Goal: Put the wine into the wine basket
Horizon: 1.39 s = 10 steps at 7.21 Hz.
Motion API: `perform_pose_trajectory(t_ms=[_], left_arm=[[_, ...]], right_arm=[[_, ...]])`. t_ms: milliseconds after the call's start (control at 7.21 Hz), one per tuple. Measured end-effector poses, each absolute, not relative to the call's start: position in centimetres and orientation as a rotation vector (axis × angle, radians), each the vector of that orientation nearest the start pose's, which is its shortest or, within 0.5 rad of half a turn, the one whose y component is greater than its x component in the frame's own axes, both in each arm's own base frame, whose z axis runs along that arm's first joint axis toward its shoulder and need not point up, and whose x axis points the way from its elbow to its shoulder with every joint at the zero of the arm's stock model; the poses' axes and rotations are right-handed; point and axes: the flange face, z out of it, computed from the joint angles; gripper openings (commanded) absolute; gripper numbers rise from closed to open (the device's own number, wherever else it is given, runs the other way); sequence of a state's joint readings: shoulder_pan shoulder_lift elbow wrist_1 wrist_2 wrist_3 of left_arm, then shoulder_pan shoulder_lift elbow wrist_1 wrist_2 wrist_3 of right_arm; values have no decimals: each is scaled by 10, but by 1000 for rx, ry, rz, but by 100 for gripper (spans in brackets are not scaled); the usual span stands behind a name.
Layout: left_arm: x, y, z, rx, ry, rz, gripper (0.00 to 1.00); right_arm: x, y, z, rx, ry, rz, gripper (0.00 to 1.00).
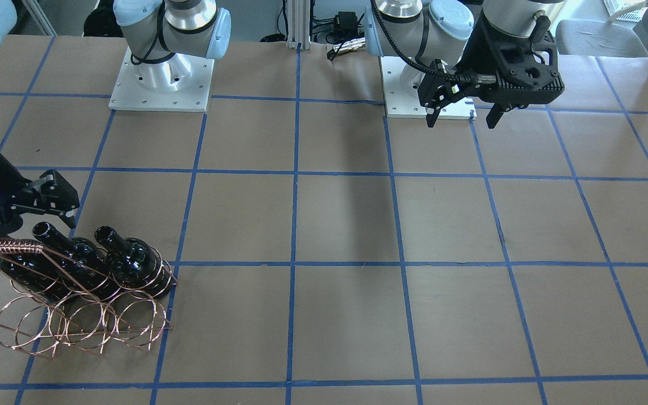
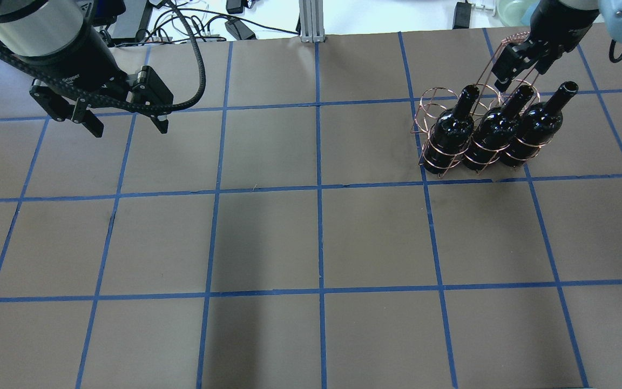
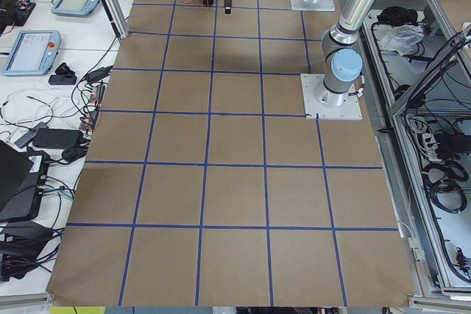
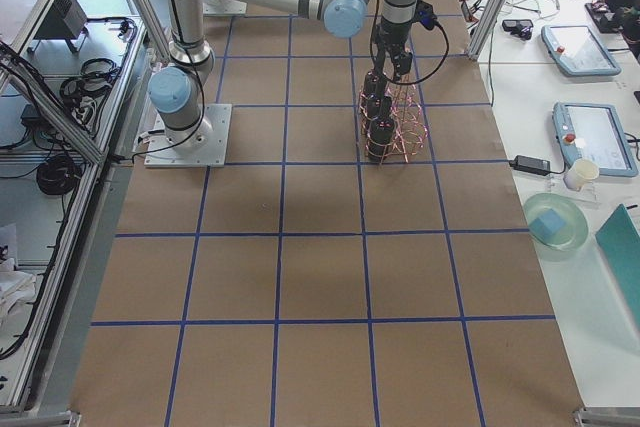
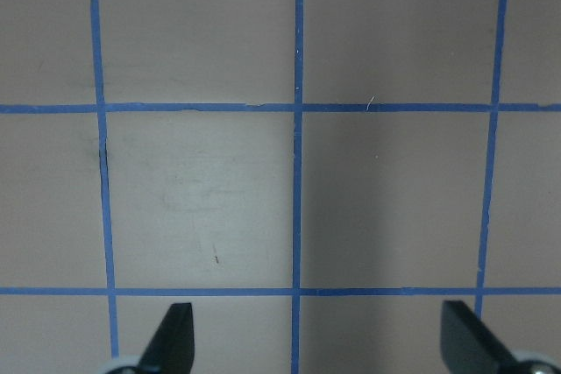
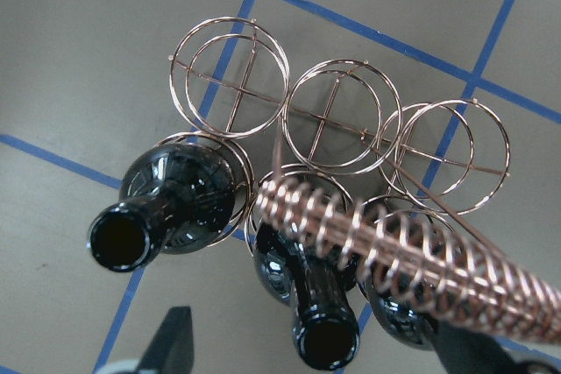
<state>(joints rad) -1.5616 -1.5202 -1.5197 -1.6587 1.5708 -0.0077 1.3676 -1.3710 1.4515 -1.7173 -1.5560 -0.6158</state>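
The copper wire wine basket (image 2: 434, 96) stands at the table's far right in the overhead view. Three glossy black wine bottles (image 2: 451, 132) (image 2: 492, 134) (image 2: 533, 131) stand in its near row of rings. Its far row of rings (image 6: 232, 76) is empty. My right gripper (image 2: 516, 81) is open just above the middle bottle's neck, next to the twisted handle (image 6: 394, 256). In the right wrist view the middle bottle's mouth (image 6: 324, 341) lies between the spread fingertips (image 6: 175, 343), untouched. My left gripper (image 2: 124, 121) is open and empty over bare table at the far left.
The brown table top with blue tape grid (image 2: 316, 237) holds nothing else in view. Both arm bases (image 1: 161, 79) stand at the robot's side. Cables and devices lie beyond the table's far edge (image 2: 208, 27). In the front-facing view the basket (image 1: 76, 329) sits near the left edge.
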Motion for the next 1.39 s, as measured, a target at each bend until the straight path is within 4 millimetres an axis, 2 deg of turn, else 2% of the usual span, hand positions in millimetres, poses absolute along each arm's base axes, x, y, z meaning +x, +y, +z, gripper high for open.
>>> perform_pose_trajectory(t_ms=[277,555,694,971,1110,1387], left_arm=[[-129,-471,529,-26,3141,-29,100],[-129,-472,530,-26,3140,-33,100],[-128,-472,530,-26,3135,-34,100],[-125,-471,531,-25,3106,-37,100],[-124,-471,531,-25,3100,-37,100],[-124,-471,531,-25,3097,-38,100]], right_arm=[[24,-557,505,-579,3103,-135,100],[45,-511,546,-415,3124,-128,100],[63,-493,555,-323,3130,-105,100],[109,-477,556,-149,3158,-70,100],[122,-475,554,-122,3163,-67,100],[129,-476,552,-108,3163,-74,100]])
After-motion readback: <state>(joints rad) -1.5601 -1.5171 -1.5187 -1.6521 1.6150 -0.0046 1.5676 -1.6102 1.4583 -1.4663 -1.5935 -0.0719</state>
